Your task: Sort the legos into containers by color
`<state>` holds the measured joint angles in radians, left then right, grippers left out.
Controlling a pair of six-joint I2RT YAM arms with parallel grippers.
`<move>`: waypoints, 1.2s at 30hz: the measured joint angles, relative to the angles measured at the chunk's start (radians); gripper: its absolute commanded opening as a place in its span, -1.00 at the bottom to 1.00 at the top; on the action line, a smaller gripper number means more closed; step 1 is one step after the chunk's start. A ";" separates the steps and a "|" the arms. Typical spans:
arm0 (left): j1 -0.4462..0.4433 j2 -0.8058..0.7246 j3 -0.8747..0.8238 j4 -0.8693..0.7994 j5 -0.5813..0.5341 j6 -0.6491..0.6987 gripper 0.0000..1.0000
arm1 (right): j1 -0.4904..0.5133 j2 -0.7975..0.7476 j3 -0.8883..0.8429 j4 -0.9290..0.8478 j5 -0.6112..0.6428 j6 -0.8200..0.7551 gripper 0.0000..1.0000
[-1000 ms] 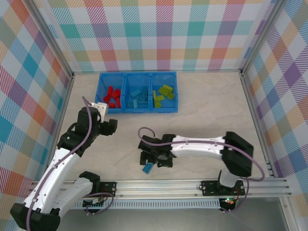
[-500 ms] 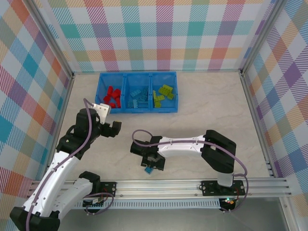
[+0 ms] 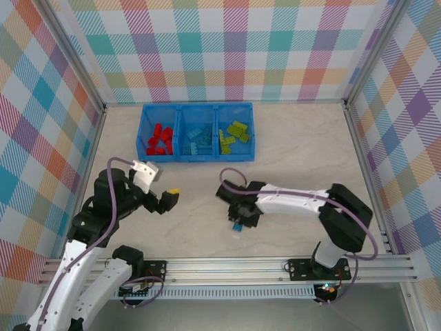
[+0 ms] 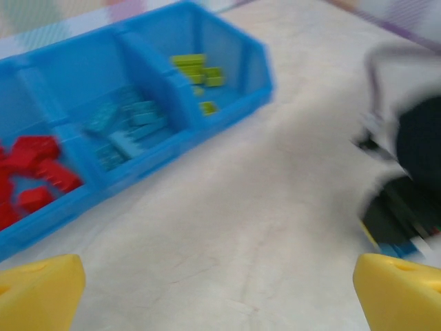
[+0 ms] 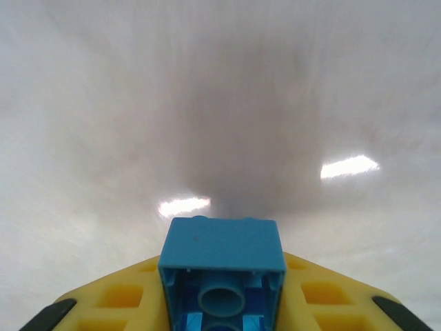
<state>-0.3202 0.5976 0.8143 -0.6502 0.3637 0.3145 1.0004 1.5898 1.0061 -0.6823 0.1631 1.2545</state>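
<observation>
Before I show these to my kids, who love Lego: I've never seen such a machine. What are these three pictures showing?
Two robot arms are bolted at the near edge of a table. One picture comes from a fixed camera overhead; the other two come from a camera on each wrist. At the far side sits a blue tray with three compartments: red bricks left, light blue bricks middle, green bricks right. The left gripper is open and empty. The right gripper is shut on one light blue brick, shown close up in its wrist picture.
</observation>
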 measured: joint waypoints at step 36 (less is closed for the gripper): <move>-0.325 -0.050 -0.123 0.030 -0.541 -0.566 1.00 | -0.256 0.749 1.309 -0.069 0.038 -1.048 0.14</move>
<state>-0.6456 0.5476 0.6910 -0.6201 -0.1772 -0.2516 0.7444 2.3390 2.3154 -0.7513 0.2012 0.2070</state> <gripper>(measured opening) 0.998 0.570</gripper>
